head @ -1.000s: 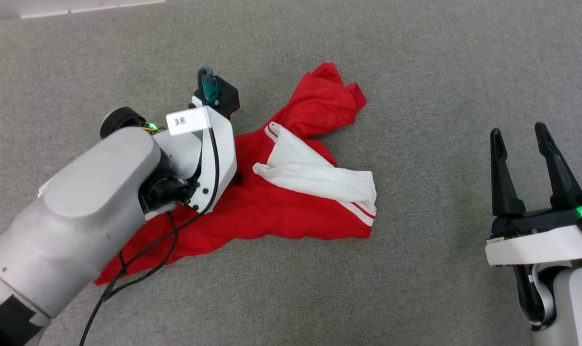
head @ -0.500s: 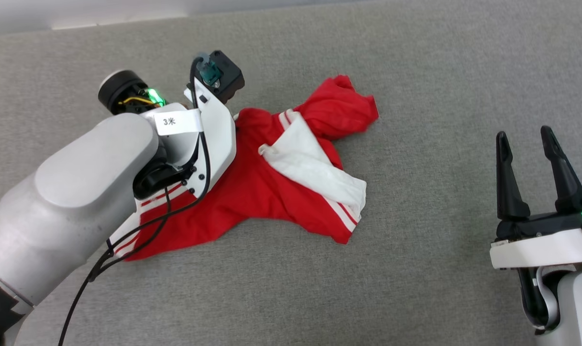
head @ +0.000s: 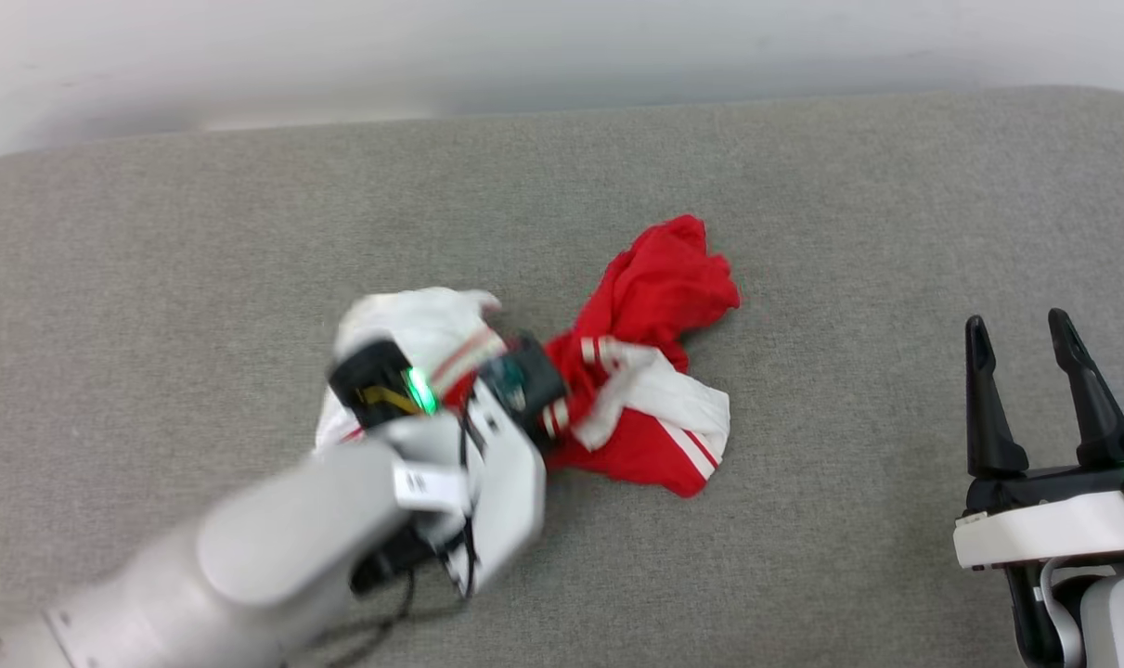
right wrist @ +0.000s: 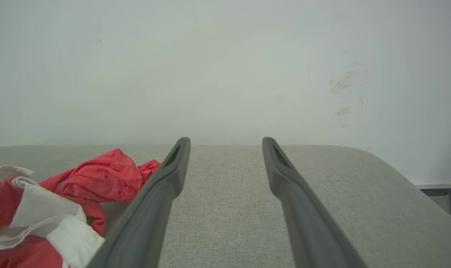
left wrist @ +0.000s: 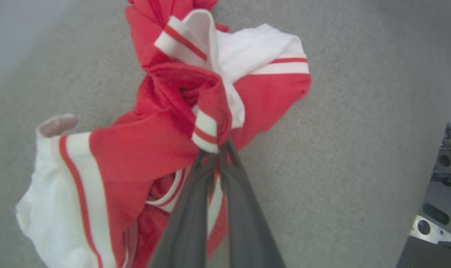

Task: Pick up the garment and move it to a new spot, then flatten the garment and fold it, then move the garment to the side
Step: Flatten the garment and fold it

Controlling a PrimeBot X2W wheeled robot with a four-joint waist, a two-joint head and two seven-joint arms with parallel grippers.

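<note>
- Left pincer [left wrist: 215, 150] pinching the garment [left wrist: 143, 141] by its striped trim, bunched mid-surface [head: 849, 204].
- Right pincer [head: 1021, 339] spread wide, idle.
- Thin pinch: trim could slip free when lifted.

Light is coming in flat and even across all three views, no glare, shadows barely showing: just a soft one sitting under the garment [head: 659, 390]. Head view is smearing my left arm [head: 292, 547] and the cloth beside it, while my right gripper [head: 1016, 320] is reading sharp. Left wrist view is running soft, with the fingers [left wrist: 188, 223] of my left gripper [left wrist: 219, 147] defocusing near the lens. Right wrist view is bowing the grey surface [right wrist: 225, 208] at its far edge.
</note>
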